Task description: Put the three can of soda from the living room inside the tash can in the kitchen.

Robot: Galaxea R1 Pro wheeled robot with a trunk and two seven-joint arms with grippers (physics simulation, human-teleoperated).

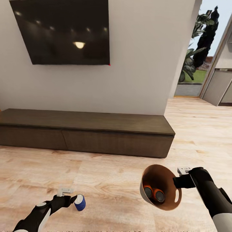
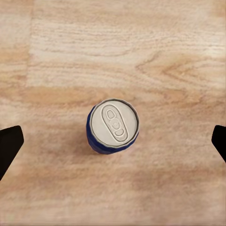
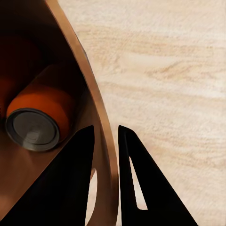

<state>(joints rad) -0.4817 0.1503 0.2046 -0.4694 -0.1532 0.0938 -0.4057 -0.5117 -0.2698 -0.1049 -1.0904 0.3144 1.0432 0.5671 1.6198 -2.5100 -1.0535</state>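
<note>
The blue can of soda (image 1: 80,203) stands upright on the wood floor, its silvery top (image 2: 113,126) facing the left wrist camera. My left gripper (image 1: 72,198) hangs open just over it, the fingertips (image 2: 9,146) spread wide on either side without touching. My right gripper (image 1: 176,182) is shut on the rim of the copper-brown trash can (image 1: 151,175), holding it off the floor and tilted. Two orange cans (image 1: 148,191) (image 1: 159,195) lie inside it. In the right wrist view the fingers (image 3: 80,160) pinch the trash can wall (image 3: 70,42), with one orange can (image 3: 40,117) beside them.
A long low dark-wood cabinet (image 1: 87,132) runs along the white wall under a black television (image 1: 64,30). An open doorway (image 1: 196,64) at the right shows plants outside. Light wood floor (image 1: 112,180) spreads between the cabinet and me.
</note>
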